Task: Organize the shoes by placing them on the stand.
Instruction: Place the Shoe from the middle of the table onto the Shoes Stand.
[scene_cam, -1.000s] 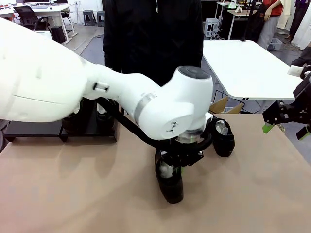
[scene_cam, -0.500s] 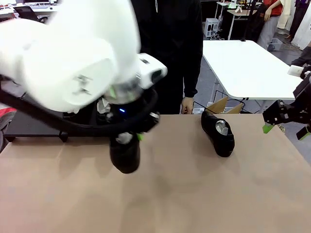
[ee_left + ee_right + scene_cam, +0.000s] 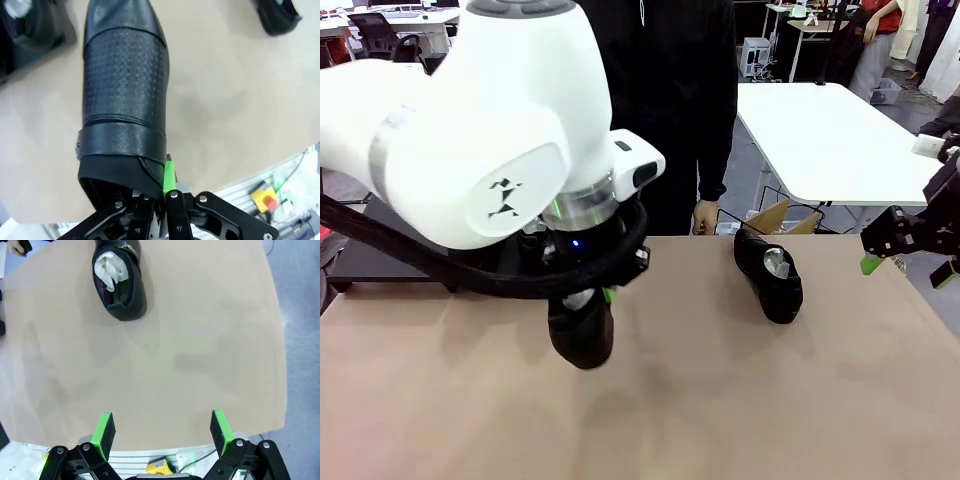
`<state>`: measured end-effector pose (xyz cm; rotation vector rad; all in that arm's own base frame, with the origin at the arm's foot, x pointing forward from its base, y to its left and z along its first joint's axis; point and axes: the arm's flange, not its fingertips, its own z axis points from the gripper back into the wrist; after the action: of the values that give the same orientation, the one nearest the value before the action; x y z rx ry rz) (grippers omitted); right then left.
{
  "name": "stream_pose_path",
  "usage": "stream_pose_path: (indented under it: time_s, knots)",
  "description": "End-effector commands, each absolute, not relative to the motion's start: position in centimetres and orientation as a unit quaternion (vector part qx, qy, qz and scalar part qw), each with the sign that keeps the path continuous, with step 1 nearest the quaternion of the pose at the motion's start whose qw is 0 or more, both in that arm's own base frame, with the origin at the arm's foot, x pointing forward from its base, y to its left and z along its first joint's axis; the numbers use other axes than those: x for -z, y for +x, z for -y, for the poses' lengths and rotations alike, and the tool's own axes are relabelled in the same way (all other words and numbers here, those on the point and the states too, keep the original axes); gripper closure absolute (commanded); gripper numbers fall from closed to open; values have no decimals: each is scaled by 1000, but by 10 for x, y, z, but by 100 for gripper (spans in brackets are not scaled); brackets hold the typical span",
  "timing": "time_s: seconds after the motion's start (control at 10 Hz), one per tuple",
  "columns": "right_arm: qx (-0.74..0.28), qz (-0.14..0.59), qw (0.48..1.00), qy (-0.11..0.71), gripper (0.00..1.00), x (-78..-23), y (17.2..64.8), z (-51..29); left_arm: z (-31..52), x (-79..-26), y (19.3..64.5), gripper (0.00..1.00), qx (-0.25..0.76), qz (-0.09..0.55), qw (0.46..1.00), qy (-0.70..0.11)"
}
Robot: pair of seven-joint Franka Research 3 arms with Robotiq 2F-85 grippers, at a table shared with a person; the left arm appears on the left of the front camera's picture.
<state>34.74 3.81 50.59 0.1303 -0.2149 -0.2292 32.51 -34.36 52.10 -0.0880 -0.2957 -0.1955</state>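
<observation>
The white left arm sweeps in from the left of the front view, its bulky wrist joint bent so that the left gripper (image 3: 586, 292) points straight down over the tan paper-covered table (image 3: 770, 400). Its jaws are clamped tight on the heel rim of a glossy black leather slip-on shoe (image 3: 582, 335), which hangs heel-down in the lower centre of the frame. The left wrist view adds the grip itself: the left gripper (image 3: 163, 181) has one green pad (image 3: 169, 174) pressed on the outside of the heel collar and the other finger hidden inside the held shoe (image 3: 125, 100), whose perforated upper stretches away toward the top edge. A low matte-black stand (image 3: 380, 265) sits at the left edge of the front view, behind the arm. The second black dress shoe (image 3: 770, 272) lies on the table right of centre, near a person's hand (image 3: 703, 215). The right gripper (image 3: 905, 270) hovers at the right edge. Its own view looks down on the second shoe (image 3: 119, 282), with white paper stuffing inside, at the upper left, well apart from the right gripper (image 3: 163, 427), whose jaws stand wide apart with nothing between them.
</observation>
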Motion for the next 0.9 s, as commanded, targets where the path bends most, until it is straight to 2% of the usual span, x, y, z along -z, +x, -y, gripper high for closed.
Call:
stream_pose_path:
  time_s: [0.0,0.2,0.3,0.4,0.7,0.8]
  knots:
    - [109,108,986,64,0,-507,347,-37,297,-563,336,100,63,275,959,2]
    - [109,108,986,64,0,-507,347,-37,252,-586,364,100,52,349,934,58]
    - [109,108,986,64,0,-507,347,-37,225,-590,382,100,42,366,929,43]
    - [109,108,986,64,0,-507,347,-37,190,-588,406,100,44,405,910,68]
    - [109,108,986,64,0,-507,347,-37,110,-567,446,100,52,363,921,132]
    - [109,108,986,64,0,-507,347,-37,90,-562,448,100,57,351,927,123]
